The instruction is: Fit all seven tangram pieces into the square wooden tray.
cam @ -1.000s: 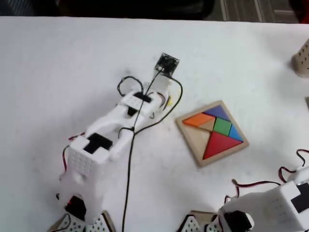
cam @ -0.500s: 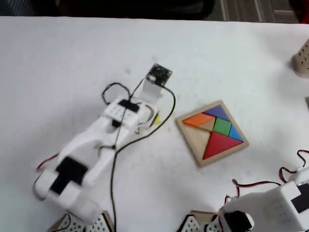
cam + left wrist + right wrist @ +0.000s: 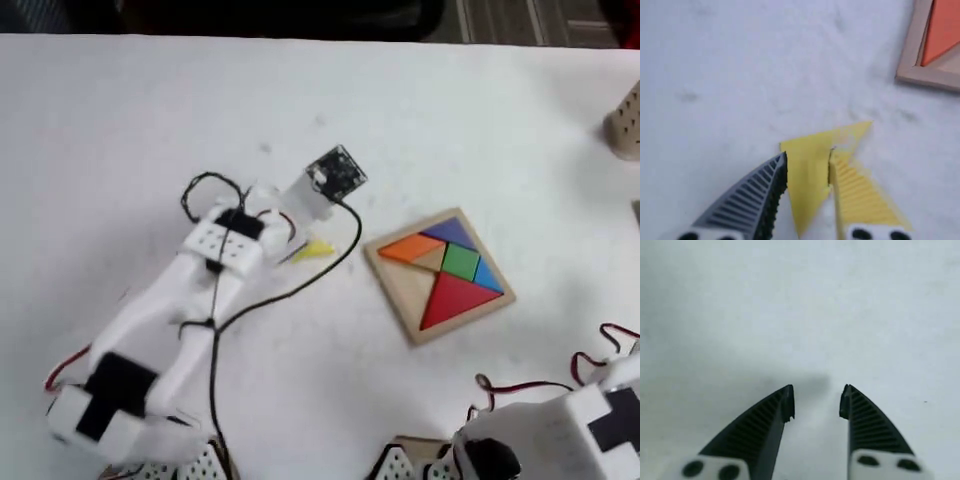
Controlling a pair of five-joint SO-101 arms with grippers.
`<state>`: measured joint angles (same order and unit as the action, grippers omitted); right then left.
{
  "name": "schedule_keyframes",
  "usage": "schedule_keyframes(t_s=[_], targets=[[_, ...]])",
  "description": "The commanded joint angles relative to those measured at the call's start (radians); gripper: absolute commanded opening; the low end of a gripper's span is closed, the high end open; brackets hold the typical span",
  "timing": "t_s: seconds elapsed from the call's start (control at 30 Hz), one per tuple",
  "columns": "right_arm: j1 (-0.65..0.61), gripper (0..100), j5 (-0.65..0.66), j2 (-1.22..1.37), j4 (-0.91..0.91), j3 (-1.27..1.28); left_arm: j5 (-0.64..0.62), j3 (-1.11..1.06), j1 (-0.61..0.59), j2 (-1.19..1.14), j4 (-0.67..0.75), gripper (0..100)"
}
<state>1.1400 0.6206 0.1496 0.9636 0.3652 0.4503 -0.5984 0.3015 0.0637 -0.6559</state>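
White worktop (image 3: 500, 120) carries the square wooden tray (image 3: 392, 296), mostly filled, with one gap bare. The left gripper (image 3: 807, 157) is open over the yellow triangle (image 3: 810, 185) near the tray. The right gripper (image 3: 816, 402) hangs released. The next move is probably to grip the triangle.

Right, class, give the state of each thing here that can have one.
wooden tray: partly filled, one gap bare
left gripper: fingers open over the yellow triangle
yellow triangle: not gripped, outside the wooden tray
right gripper: fingers open, empty
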Motion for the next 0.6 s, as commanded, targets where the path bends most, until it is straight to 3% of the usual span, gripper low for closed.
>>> schedule_keyframes(t_s=[0.0, 0.1, 0.27, 0.57], targets=[[0.005, 15.9, 0.014, -0.107, -0.061, 0.046, 0.075, 0.114, -0.039, -0.116, 0.003, 33], [0.001, 15.9, 0.017, -0.125, -0.107, 0.095, 0.193, 0.143, -0.094, -0.14, 0.003, 38], [-0.001, 15.9, 0.017, -0.127, -0.173, 0.15, 0.356, 0.15, -0.128, -0.148, 0.008, 39], [-0.001, 15.9, 0.017, -0.133, -0.285, 0.252, 0.41, 0.16, -0.117, -0.153, 0.032, 39]])
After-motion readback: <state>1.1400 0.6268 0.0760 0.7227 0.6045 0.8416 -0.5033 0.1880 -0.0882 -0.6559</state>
